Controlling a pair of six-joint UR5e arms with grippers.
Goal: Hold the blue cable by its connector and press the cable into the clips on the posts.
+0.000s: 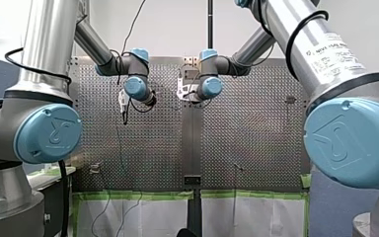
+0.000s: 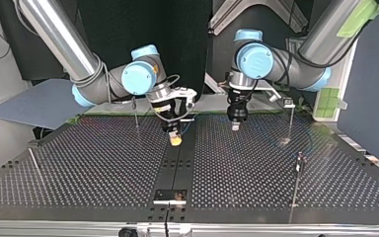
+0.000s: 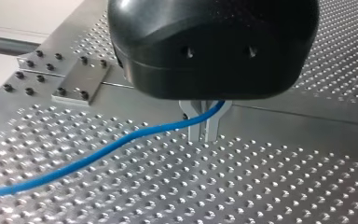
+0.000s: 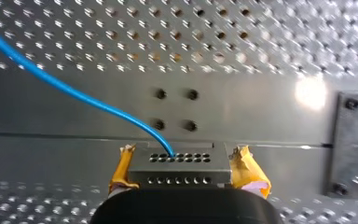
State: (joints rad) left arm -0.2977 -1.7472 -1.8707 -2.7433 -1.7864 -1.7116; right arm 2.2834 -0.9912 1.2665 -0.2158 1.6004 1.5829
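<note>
Right wrist view: connector (image 4: pixel 179 169) clamped in right end effector (image 4: pixel 182 163); left end effector (image 3: pixel 203 135) pinches blue cable (image 3: pixel 98 156).

Two arms (image 2: pixel 59 39) (image 2: pixel 325 29), four posts (image 2: pixel 136 116) (image 2: pixel 35 167) (image 2: pixel 291 121) (image 2: pixel 296 185) (all thin), one blue cable (image 3: pixel 98 156), one connector (image 4: pixel 179 165).

The perforated table (image 2: pixel 79 163) carries four thin uprights. In the top view, one post (image 2: pixel 35 165) stands by the left edge and a second post (image 2: pixel 136 114) by the arms' edge. A clip-topped post (image 2: pixel 290 123) stands toward the arms' right corner, and a fourth post (image 2: pixel 296 185) near the camera's right corner. My right gripper (image 2: pixel 176 140) and my left gripper (image 2: pixel 235 126) hang low at the middle of the arms' edge, with the blue cable (image 3: pixel 98 154) trailing from both. Broad open table lies between the posts. A small flat plate (image 2: pixel 169 196) sits at the middle of the camera's edge.
</note>
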